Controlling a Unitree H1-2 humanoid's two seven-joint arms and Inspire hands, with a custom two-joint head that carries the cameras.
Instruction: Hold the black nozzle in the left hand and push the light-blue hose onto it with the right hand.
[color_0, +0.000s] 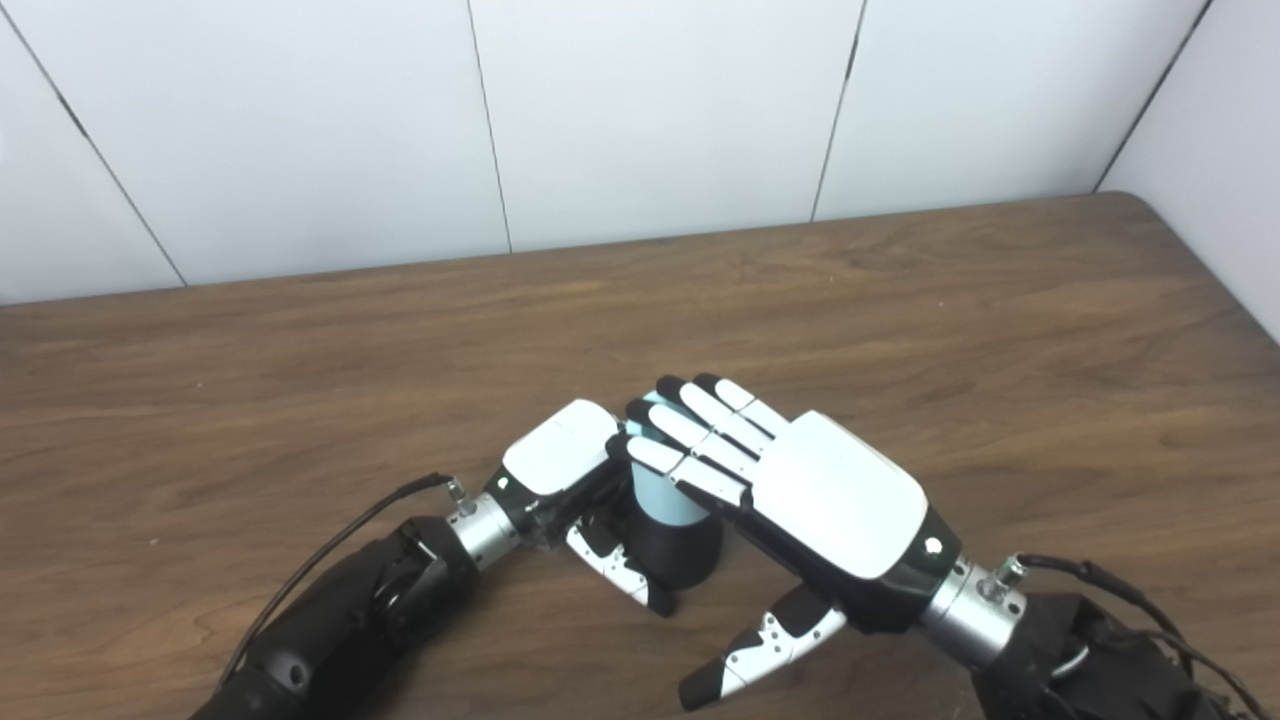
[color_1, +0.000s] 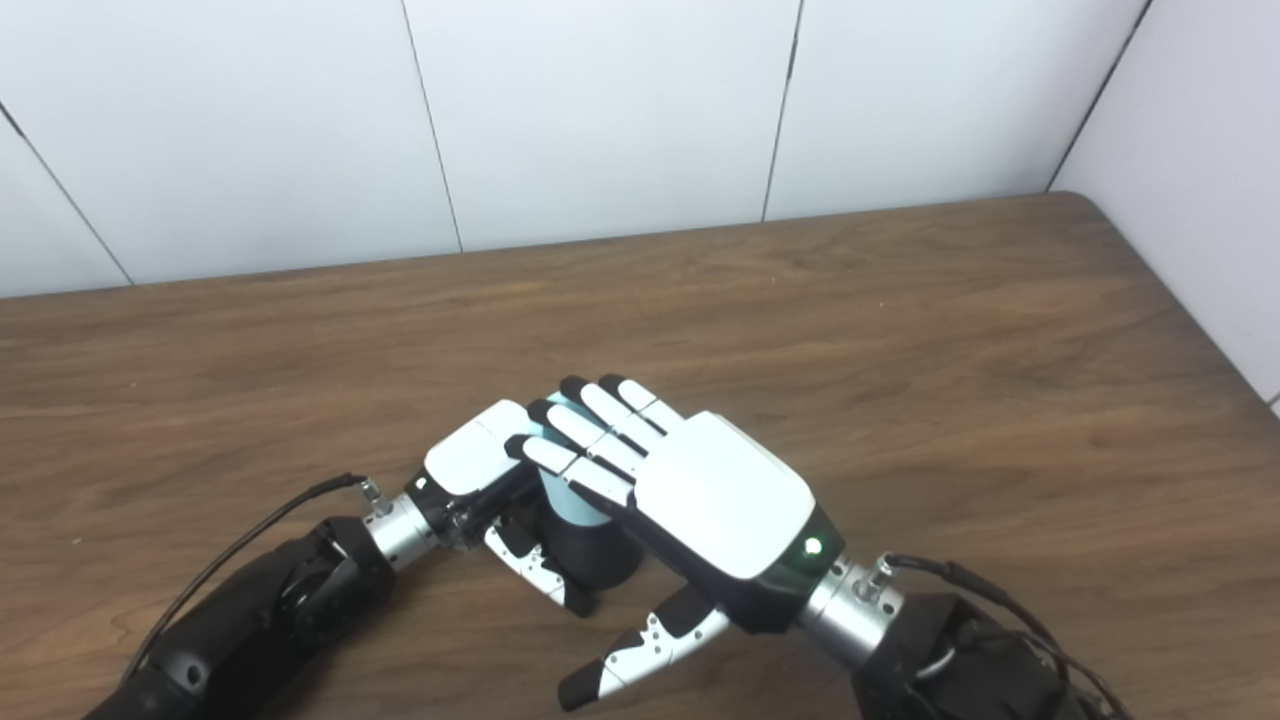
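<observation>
A black nozzle (color_0: 688, 555) stands upright on the wooden table (color_0: 900, 320), near its front middle. A light-blue hose (color_0: 663, 497) sits upright on top of the nozzle; its upper end is hidden. My left hand (color_0: 560, 458) is wrapped around the nozzle from the left, thumb in front and fingers hidden behind. My right hand (color_0: 835, 500) comes from the right. Its straight fingers (color_0: 700, 425) lie flat over the top of the hose. Its thumb (color_0: 760, 650) is spread away and touches nothing. The same shows in the right eye view, with the hose (color_1: 568, 500) under my right hand (color_1: 720, 495).
White wall panels (color_0: 650, 110) stand behind the table's far edge. A side wall (color_0: 1220, 150) closes in at the right, by the table's rounded far right corner. Cables run along both forearms.
</observation>
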